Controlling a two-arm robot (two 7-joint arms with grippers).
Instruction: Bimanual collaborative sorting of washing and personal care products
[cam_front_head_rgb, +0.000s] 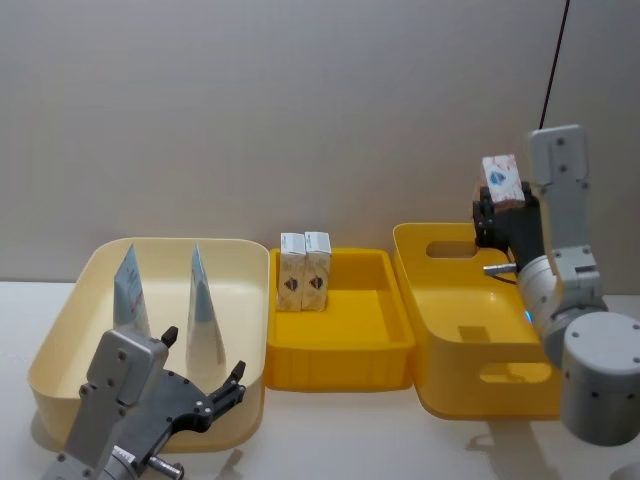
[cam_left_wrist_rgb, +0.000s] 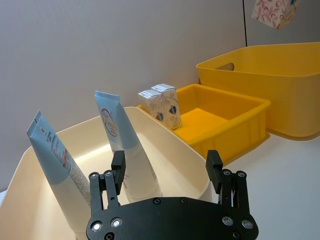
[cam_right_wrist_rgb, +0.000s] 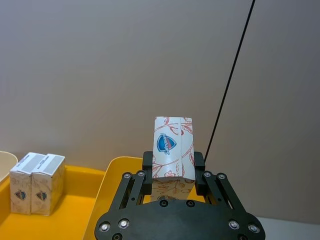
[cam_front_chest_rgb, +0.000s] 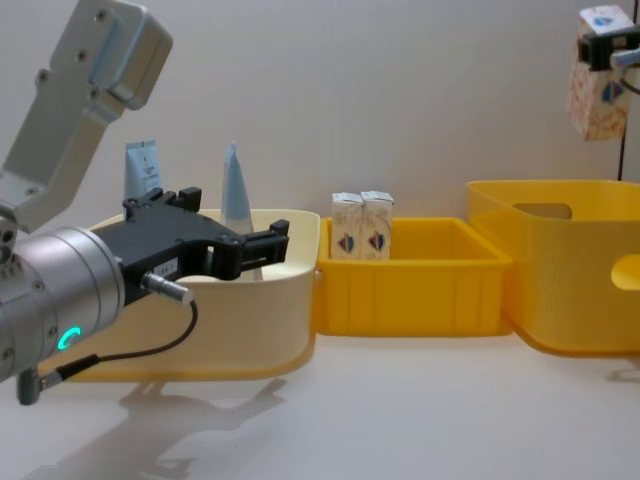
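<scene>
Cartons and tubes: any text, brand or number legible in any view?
None legible.
Held carton in the right gripper: blue shield emblem, lettering too blurred.
Two cartons in the middle bin: emblems and top labels too small.
Tubes: dark print too small.
Left gripper, open near the tubes: no markings seen.

cream bin (cam_front_head_rgb: 60, 340) left | low yellow tray (cam_front_head_rgb: 340, 368) centre | tall yellow bin (cam_front_head_rgb: 450, 398) right

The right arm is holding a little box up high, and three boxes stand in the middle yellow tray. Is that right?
Not quite. Two boxes stand in the middle yellow tray, not three; the head view shows it. The right arm's jaws do hold a little box up high.
</scene>
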